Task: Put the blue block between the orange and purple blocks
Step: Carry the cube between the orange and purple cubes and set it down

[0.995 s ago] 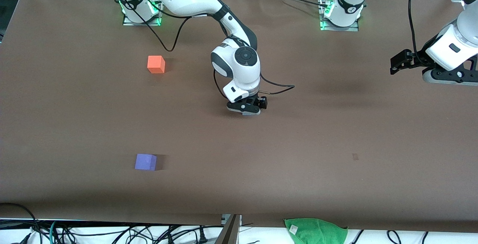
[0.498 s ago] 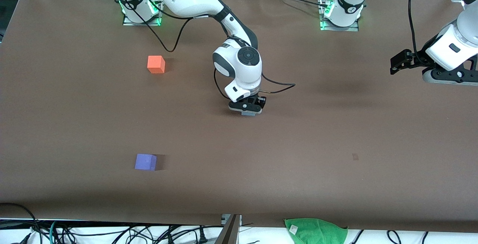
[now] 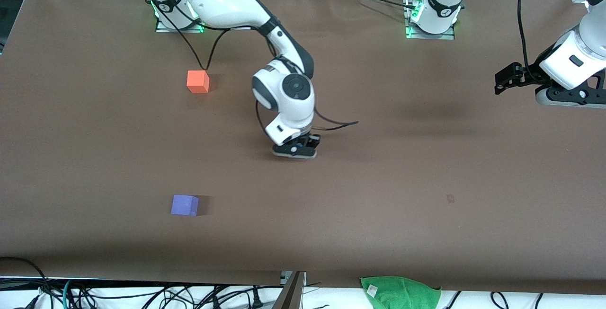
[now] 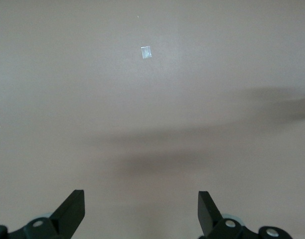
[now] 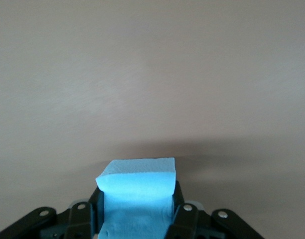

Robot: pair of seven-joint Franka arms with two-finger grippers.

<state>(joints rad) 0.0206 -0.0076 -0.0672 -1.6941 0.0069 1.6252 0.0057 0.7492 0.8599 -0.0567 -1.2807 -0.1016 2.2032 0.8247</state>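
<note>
My right gripper is shut on the blue block, a light sky-blue cube clamped between its fingers, and holds it over the middle of the table. In the front view the block is hidden under the gripper. The orange block sits on the table near the right arm's base. The purple block sits nearer to the front camera, roughly in line with the orange one. My left gripper is open and empty, held above bare table at the left arm's end, where it waits.
The brown table cover is bare around the blocks. A small pale mark lies on it toward the left arm's end and also shows in the left wrist view. A green cloth hangs off the table's front edge.
My right gripper has moved with the blue block toward the right arm's end of the table and a little lower in the front view. The left arm has not moved.
</note>
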